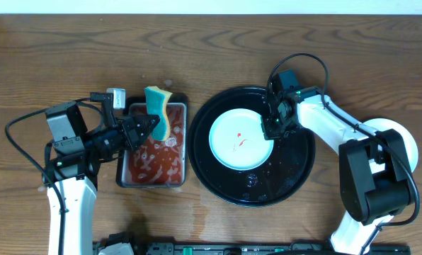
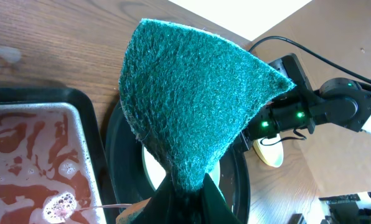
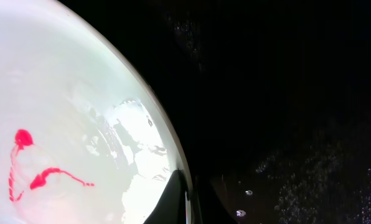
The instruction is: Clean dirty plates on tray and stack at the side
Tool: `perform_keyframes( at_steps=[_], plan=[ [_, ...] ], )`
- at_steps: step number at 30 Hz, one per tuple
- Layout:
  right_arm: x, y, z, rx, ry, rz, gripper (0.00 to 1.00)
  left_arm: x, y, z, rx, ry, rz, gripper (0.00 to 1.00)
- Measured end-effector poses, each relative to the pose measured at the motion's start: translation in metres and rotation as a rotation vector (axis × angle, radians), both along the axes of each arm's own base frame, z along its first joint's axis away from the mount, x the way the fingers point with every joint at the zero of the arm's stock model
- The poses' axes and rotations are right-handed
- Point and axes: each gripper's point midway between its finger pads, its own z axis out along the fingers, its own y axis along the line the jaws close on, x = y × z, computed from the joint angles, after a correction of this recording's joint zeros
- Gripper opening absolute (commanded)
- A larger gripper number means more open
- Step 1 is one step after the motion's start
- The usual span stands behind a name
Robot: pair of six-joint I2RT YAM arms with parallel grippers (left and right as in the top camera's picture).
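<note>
**Item: plate, pale mint, round, shallow.**

- Location: lying flat, left of centre on the black tray, with wet tray floor showing around it. The only plate I can pick out on the tray from above.
- Condition: red smear on the face and a glossy film of water. Not yet clean.
- Handling, as I judge it: rigid and light. The wet glaze looks slippery, so a grip on the thin lip could slide or tip the plate. It is breakable if dropped on the counter.
- Where to hold: the raised rim, one finger above and one below. The face must stay clear for wiping.

**Item: right end effector.** Clenched on the plate's rim at the right-hand edge. My wrist view shows the lip running between my two fingers.

**Item: left end effector.** Clamped on a sponge, yellow with a green scouring face. The sponge is soft and compressible. It is held above the metal pan of red, foamy liquid, well apart from the plate.
</note>
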Motion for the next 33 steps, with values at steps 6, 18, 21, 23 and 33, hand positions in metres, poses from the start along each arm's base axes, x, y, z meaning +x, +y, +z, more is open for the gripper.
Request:
perform_keyframes(
  at_steps=[6,18,21,23,33],
  plan=[
    [0.000,0.000,0.000,0.000,0.000,0.000,0.01,0.000,0.000,0.000,-0.002,-0.001,-0.002,0.07],
    [0.000,0.000,0.000,0.000,0.000,0.000,0.01,0.000,0.000,0.000,-0.002,-0.001,-0.002,0.07],
    [0.000,0.000,0.000,-0.001,0.000,0.000,0.01,0.000,0.000,0.000,-0.001,0.001,0.000,0.08],
    [0.000,0.000,0.000,-0.001,0.000,0.000,0.01,0.002,0.003,-0.003,0.007,0.023,0.026,0.07],
    [0.000,0.000,0.000,-0.001,0.000,0.000,0.01,0.009,0.016,-0.092,0.244,0.417,0.306,0.07]
  ],
)
